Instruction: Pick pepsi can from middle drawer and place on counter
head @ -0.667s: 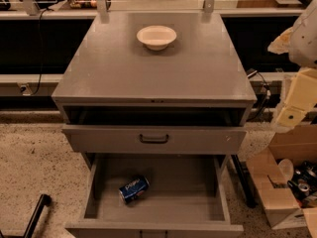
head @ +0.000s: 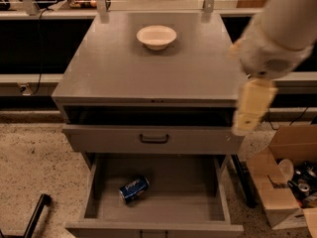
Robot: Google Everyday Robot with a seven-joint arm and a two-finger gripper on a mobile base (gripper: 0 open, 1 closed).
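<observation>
counter (head: 148, 76) holds white bowl (head: 156, 36); tool (head: 246, 120) hangs beside its right edge.

Pepsi can (head: 133, 189): small, blue, white lettering, silver ends; lies on its side, angled, left of centre on the drawer floor. Middle drawer (head: 198, 202): deep grey box, pulled open, floor plain. Desk (head: 148, 73): flat matte-grey cabinet top above the drawer. Gripper (head: 251, 108): cream-coloured, beside the desk's right front corner, well apart from the can.
</observation>
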